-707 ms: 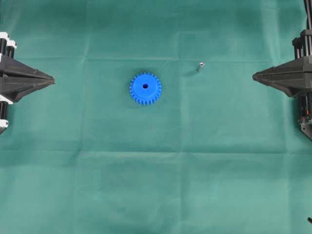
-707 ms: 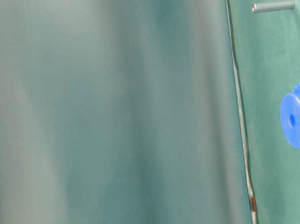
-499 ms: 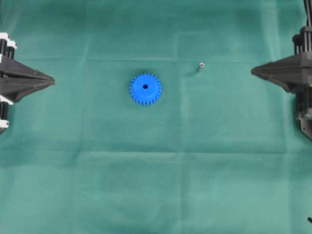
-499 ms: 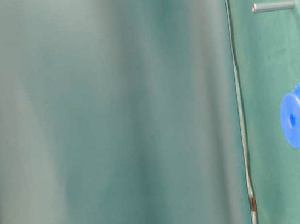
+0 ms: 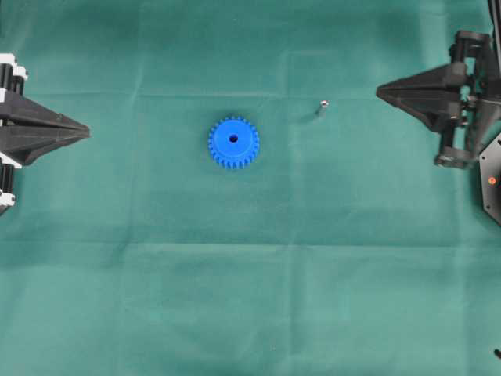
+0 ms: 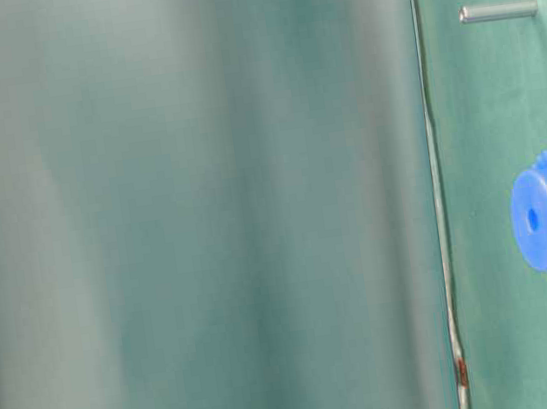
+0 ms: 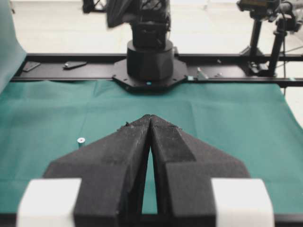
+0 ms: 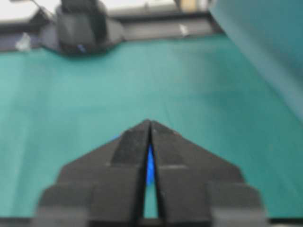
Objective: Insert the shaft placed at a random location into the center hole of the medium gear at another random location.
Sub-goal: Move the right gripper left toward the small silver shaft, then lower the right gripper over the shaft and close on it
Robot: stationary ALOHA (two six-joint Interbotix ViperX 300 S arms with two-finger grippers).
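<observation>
Right gripper (image 5: 381, 92) was the nearer claw — its fingertips met in a closed point, holding nothing, aimed leftward across the green cloth (image 5: 250, 298). Just beyond that tip, slightly lower in the overhead view, the shaft (image 5: 323, 104) stood on end, its long axis upright, well apart from the medium gear (image 5: 233, 142) lying flat further left. Left gripper (image 5: 84, 126) sat closed at the far edge, level and high — the poorer candidate, by my judgement.
</observation>
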